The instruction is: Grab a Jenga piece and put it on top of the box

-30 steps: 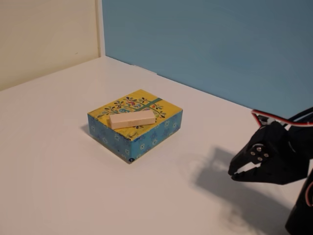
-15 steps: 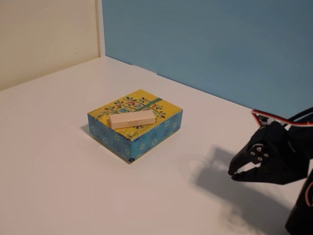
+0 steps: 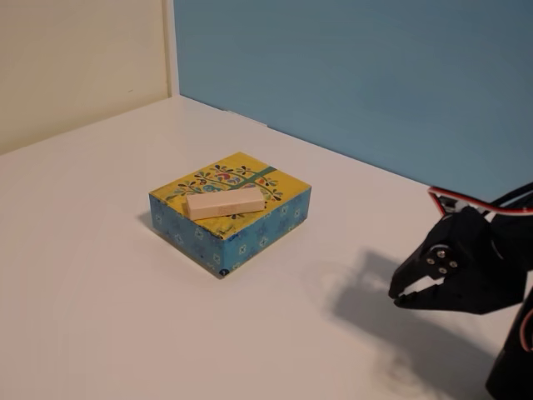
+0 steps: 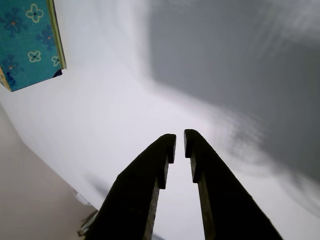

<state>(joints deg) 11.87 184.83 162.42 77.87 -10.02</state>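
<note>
The box (image 3: 231, 212) with a yellow tree-patterned top and blue flowered sides stands near the middle of the white table in the fixed view. The light-tan Jenga piece (image 3: 225, 203) lies flat on its top, near the front edge. My black gripper (image 3: 399, 297) hangs well to the right of the box, above the table, holding nothing. In the wrist view its fingertips (image 4: 180, 140) stand almost together with a narrow gap and nothing between them. A blue flowered side of the box (image 4: 30, 42) shows at the top left of the wrist view.
A white table (image 3: 100, 275) carries everything. A blue wall (image 3: 358, 75) runs behind it and a cream wall (image 3: 75, 58) stands at the left. The arm's body and red wires (image 3: 454, 198) fill the right edge of the fixed view.
</note>
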